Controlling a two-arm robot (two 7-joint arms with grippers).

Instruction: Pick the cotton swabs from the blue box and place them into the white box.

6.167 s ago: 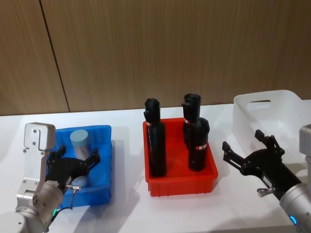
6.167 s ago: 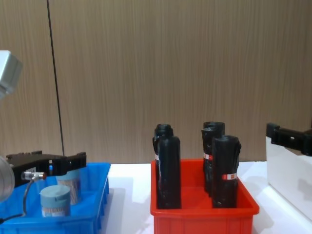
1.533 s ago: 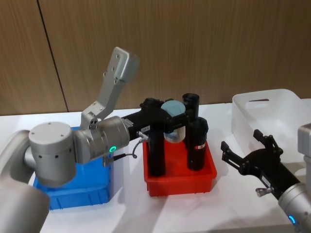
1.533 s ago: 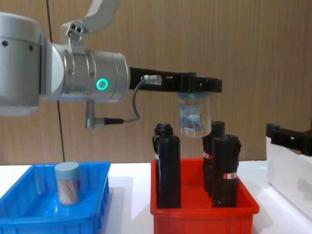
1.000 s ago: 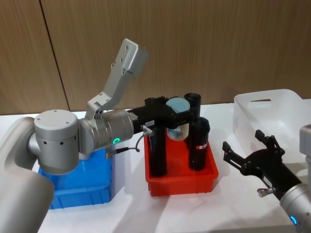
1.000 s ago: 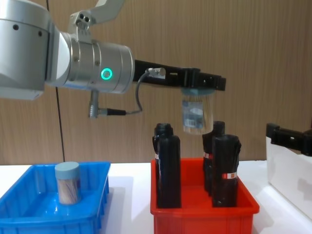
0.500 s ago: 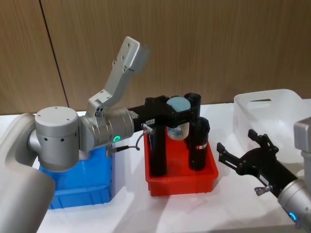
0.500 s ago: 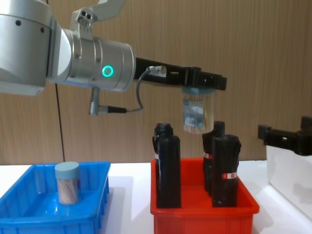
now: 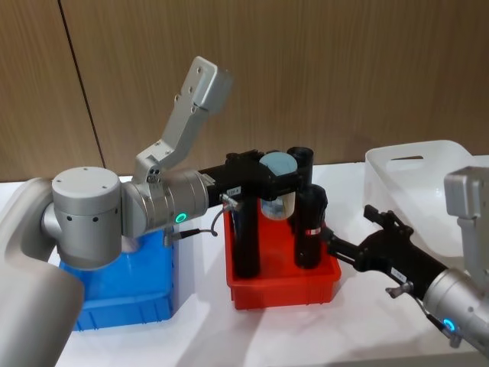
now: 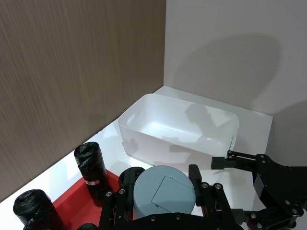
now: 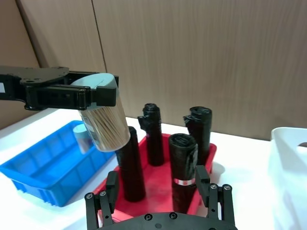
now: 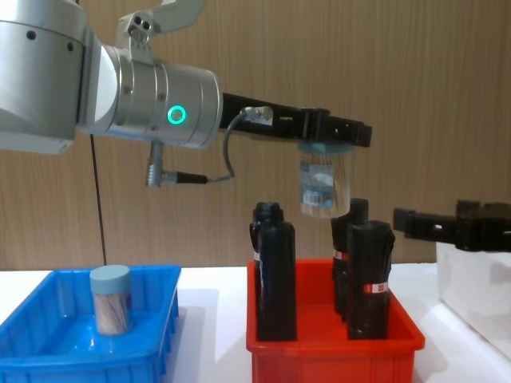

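My left gripper (image 9: pixel 278 182) is shut on a cotton swabs jar (image 9: pixel 278 200), clear with a pale blue lid, held in the air over the red bin. From the side, the jar (image 12: pixel 322 187) hangs tilted above the black rolls. Its lid (image 10: pixel 163 196) sits between the jaws. A second jar (image 12: pixel 110 299) stands in the blue box (image 12: pixel 148 351), whose front wall (image 9: pixel 114 298) shows below my left arm. The white box (image 9: pixel 428 172) stands at the far right. My right gripper (image 9: pixel 350 229) is open and empty, just right of the red bin and left of the white box.
A red bin (image 9: pixel 283 289) in the middle holds four tall black rolls (image 9: pixel 246 237) standing upright. A wooden wall runs behind the white table. Bare table lies in front of the bins and between the red bin and the white box (image 12: pixel 471 291).
My right gripper has moved left, from beside the white box toward the red bin. The left gripper with the jar has moved up from the blue box and across to over the red bin.
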